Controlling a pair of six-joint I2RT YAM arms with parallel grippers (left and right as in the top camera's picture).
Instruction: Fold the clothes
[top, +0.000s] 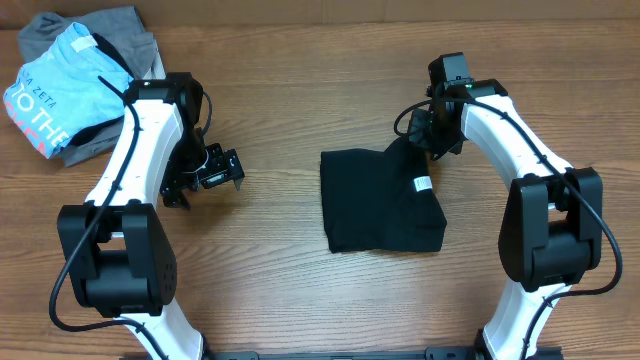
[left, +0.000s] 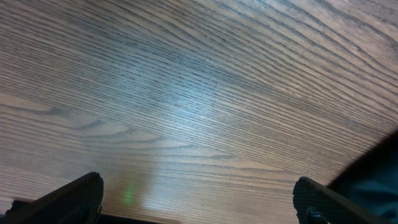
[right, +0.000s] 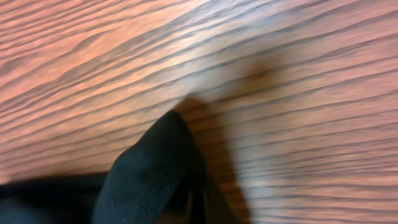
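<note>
Left hand hangs wide open over the bench, well apart from the black T-shirt lying folded at mid-bench, so nothing anchors it. My right hand is clamped on its upper right corner; if I pull, the soft fabric may slip free or drag the whole fold askew.
</note>
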